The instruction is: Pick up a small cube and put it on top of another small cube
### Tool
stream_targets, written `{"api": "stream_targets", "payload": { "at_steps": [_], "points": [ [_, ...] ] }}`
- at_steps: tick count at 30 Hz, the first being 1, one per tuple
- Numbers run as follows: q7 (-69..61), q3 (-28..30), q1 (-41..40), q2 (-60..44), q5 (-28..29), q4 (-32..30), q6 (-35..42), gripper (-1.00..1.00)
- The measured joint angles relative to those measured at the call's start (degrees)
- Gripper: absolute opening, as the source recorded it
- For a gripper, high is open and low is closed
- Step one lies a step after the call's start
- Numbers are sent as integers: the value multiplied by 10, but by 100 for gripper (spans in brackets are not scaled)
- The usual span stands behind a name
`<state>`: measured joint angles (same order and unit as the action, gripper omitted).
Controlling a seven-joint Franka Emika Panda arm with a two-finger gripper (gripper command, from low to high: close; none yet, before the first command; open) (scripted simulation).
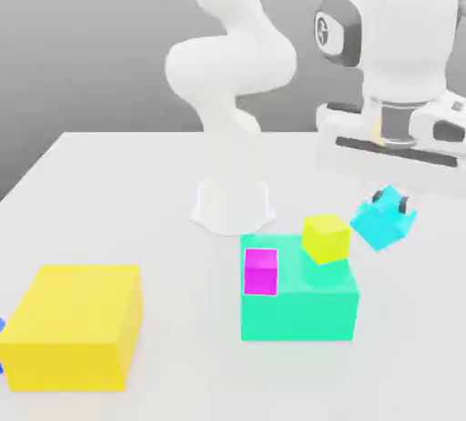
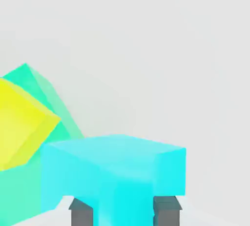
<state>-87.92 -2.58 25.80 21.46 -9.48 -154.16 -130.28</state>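
While the gripper [image 1: 390, 209] is clenched on the cyan cube [image 1: 383, 219], held in the air just beside the yellow cube [image 1: 326, 237] on the green block [image 1: 300, 305], it looks light, rigid, smooth, so 2 flat opposite faces suit gripping.

Simulated tabletop [image 1: 109, 183], blank grey backdrop

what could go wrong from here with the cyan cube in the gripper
1. The small cyan cube hangs tilted in the gripper, clear of the table, so it may land on an edge and tumble off.
2. The small yellow cube sits near the back corner of the large teal block; a nudge could push it off.
3. The magenta cube is also close by, so a drifting approach might hit it.
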Motion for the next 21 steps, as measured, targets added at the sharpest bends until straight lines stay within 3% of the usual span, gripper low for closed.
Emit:
{"api": "stream_targets", "payload": {
  "at_steps": [8, 14, 15, 21],
  "points": [
    [-128, 10, 22, 170, 72, -120, 29, -100],
    [-144, 12, 27, 112, 86, -174, -86, -100],
    [-144, 11, 27, 97, 85, -181, -107, 100],
    [-145, 12, 28, 89, 84, -184, -118, 100]
  ]
}}
